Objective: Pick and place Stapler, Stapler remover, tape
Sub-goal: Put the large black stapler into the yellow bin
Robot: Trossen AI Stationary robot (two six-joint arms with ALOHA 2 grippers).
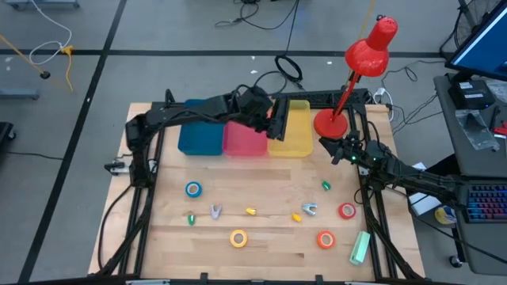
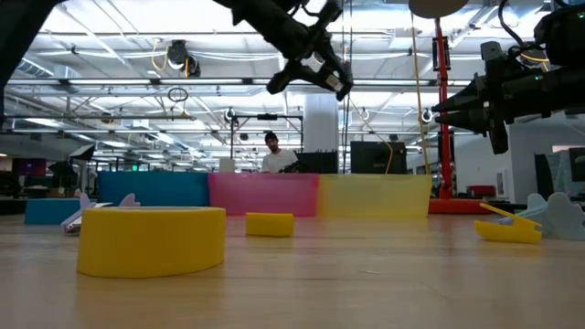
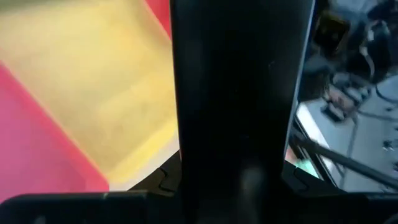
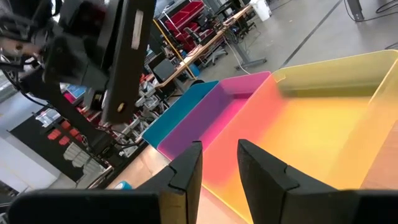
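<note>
While both arms hang over the far side of the wooden table [image 1: 261, 237], the high view shows three translucent plastic bins in a row: a blue bin [image 1: 200, 136], a pink bin [image 1: 245, 139] and a yellow bin [image 1: 291, 130], with nothing visible inside them. The left hand [image 1: 272, 115] sits above the pink and yellow bins; the right hand [image 1: 333, 150] hovers just beside the round base of a red desk lamp [image 1: 366, 49]. Ring-shaped tape rolls lie apart on the near planks: a blue tape roll [image 1: 193, 189], a yellow tape roll [image 1: 238, 237], a red tape roll [image 1: 346, 210] and an orange-red tape roll [image 1: 325, 239]. A pale green stapler [image 1: 360, 247] lies near the table's right edge, and two small silvery staple removers [image 1: 215, 210] sit among small coloured pieces.

From table height the yellow tape roll [image 2: 152, 240] is a smooth, broad band.

Through the left wrist camera a dark part fills the middle; whether that hand is open cannot be told.

Seen from the right wrist, its fingers [image 4: 186, 169] stand narrowly apart, holding nothing.
</note>
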